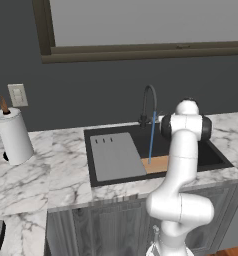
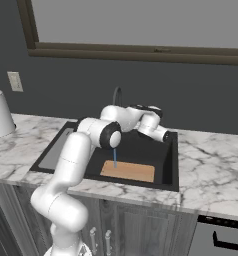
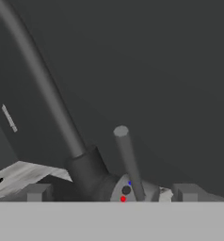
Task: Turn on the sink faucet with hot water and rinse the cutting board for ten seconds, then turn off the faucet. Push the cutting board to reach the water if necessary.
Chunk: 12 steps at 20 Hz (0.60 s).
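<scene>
The dark gooseneck sink faucet (image 1: 149,97) stands at the back of the black sink (image 1: 91,150). A thin blue stream of water (image 1: 151,142) runs from its spout. The stream lands on the left end of the tan cutting board (image 1: 157,163), which lies flat in the basin (image 2: 171,160). In the right base view the same water (image 2: 114,156) strikes the cutting board (image 2: 128,171). My gripper (image 3: 111,193) is open, close to the right of the faucet base. The upright lever (image 3: 128,157) rises between my fingertips (image 3: 37,192), with red and blue dots at its foot.
A grey flat panel with three slots (image 1: 116,156) covers the sink's left part. A paper towel roll (image 1: 13,136) stands on the marble counter (image 1: 36,175) at the left, below a wall outlet (image 1: 17,95). A dark wall and a window frame (image 1: 141,51) lie behind.
</scene>
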Available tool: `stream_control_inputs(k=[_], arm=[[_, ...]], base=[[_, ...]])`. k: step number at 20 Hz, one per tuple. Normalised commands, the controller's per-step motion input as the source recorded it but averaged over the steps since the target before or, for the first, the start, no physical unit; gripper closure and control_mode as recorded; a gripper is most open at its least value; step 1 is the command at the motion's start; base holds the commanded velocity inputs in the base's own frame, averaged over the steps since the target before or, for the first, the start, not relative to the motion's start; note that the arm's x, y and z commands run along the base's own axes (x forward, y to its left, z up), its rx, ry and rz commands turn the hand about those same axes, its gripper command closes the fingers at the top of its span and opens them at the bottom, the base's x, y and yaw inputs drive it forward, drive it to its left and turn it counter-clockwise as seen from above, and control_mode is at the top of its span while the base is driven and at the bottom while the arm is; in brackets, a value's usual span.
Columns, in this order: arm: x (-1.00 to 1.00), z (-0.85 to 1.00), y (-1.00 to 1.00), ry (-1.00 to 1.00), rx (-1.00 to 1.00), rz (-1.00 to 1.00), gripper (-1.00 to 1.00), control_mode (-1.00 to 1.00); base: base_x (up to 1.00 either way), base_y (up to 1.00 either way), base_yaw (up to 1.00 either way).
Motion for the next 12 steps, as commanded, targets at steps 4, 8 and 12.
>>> stream_control_inputs(k=[4,8,12], arm=[[0.00,0.11,0.08,0.00,0.00,0.01,-1.00,-1.00],[0.00,0.08,0.08,0.00,0.00,0.01,-1.00,-1.00],[0.00,0.02,0.10,0.01,0.00,0.01,-1.00,-1.00]], base=[[0.00,0.00,0.00],[0.00,0.00,0.00],[0.00,0.00,0.00]])
